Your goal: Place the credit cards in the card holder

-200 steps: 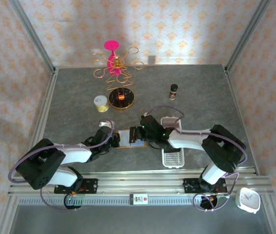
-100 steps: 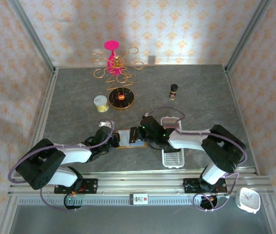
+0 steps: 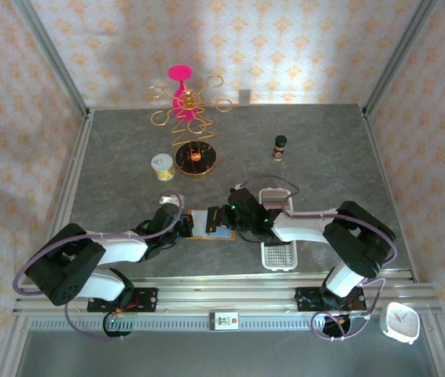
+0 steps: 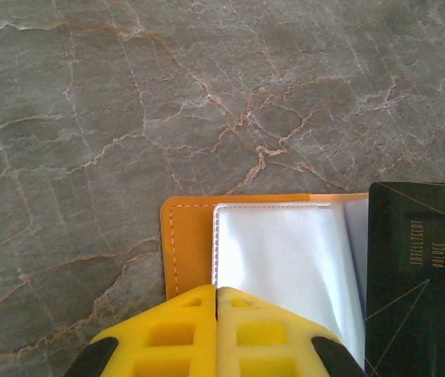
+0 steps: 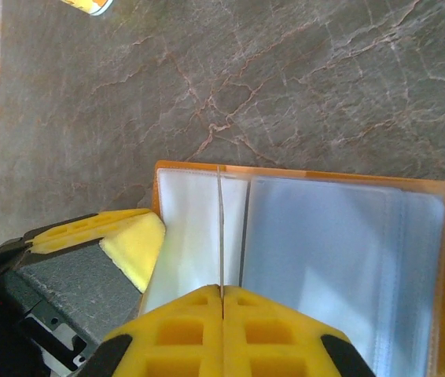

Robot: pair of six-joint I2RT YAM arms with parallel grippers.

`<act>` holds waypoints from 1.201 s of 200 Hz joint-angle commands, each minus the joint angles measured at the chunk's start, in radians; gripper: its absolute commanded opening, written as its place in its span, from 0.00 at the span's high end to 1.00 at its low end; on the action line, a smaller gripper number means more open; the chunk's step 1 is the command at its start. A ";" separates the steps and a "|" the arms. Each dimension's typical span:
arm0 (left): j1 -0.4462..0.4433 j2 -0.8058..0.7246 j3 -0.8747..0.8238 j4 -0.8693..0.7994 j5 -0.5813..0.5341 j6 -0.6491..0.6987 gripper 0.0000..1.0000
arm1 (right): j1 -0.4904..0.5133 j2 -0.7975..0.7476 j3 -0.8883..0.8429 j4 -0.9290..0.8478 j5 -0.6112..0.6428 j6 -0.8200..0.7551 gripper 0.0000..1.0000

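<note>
The card holder (image 3: pixel 201 221) lies open on the table between my two arms, an orange cover (image 4: pixel 186 245) with clear inner pockets (image 5: pixel 332 259). My left gripper (image 4: pixel 216 289) is shut, its tips resting on the holder's left edge where the cover meets the pocket. My right gripper (image 5: pixel 222 287) is shut on a dark credit card (image 4: pixel 419 275). It holds the card on edge over the holder, so the right wrist view shows it as a thin line (image 5: pixel 221 228). In that view the left fingers (image 5: pixel 132 242) sit just left of the card.
A long white slotted tray (image 3: pixel 277 239) lies close to the right of the holder. Further back stand a small gold tin (image 3: pixel 161 165), a round dark dish (image 3: pixel 196 159), a pink and gold wire stand (image 3: pixel 183 98) and a small dark bottle (image 3: pixel 281 146).
The right gripper with its card has shifted slightly over the holder. The left gripper has stayed in place on the holder's edge.
</note>
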 commanded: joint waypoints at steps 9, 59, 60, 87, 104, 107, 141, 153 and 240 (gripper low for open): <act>-0.010 -0.013 -0.007 -0.010 -0.022 0.022 0.97 | 0.005 0.020 -0.021 0.067 -0.015 0.044 1.00; -0.011 -0.013 -0.008 -0.010 -0.022 0.020 0.97 | 0.005 0.028 -0.035 0.058 0.007 0.092 1.00; -0.011 -0.013 -0.008 -0.011 -0.023 0.021 0.97 | 0.005 0.028 -0.035 0.057 0.006 0.092 1.00; -0.010 -0.012 -0.008 -0.011 -0.023 0.022 0.97 | 0.005 0.044 -0.013 -0.012 0.003 0.078 1.00; -0.010 -0.012 -0.008 -0.011 -0.024 0.022 0.97 | 0.005 0.051 -0.001 -0.044 -0.008 0.057 1.00; -0.011 -0.012 -0.008 -0.010 -0.025 0.022 0.97 | 0.005 0.052 0.002 -0.050 -0.013 0.051 1.00; -0.010 -0.011 -0.009 -0.010 -0.024 0.021 0.97 | 0.005 0.079 0.036 -0.119 -0.030 0.034 1.00; -0.010 -0.010 -0.008 -0.008 -0.024 0.020 0.97 | 0.005 0.088 0.036 -0.109 -0.046 0.038 1.00; -0.010 -0.070 -0.029 0.002 -0.046 0.019 0.97 | 0.005 0.077 0.039 -0.151 -0.006 0.060 1.00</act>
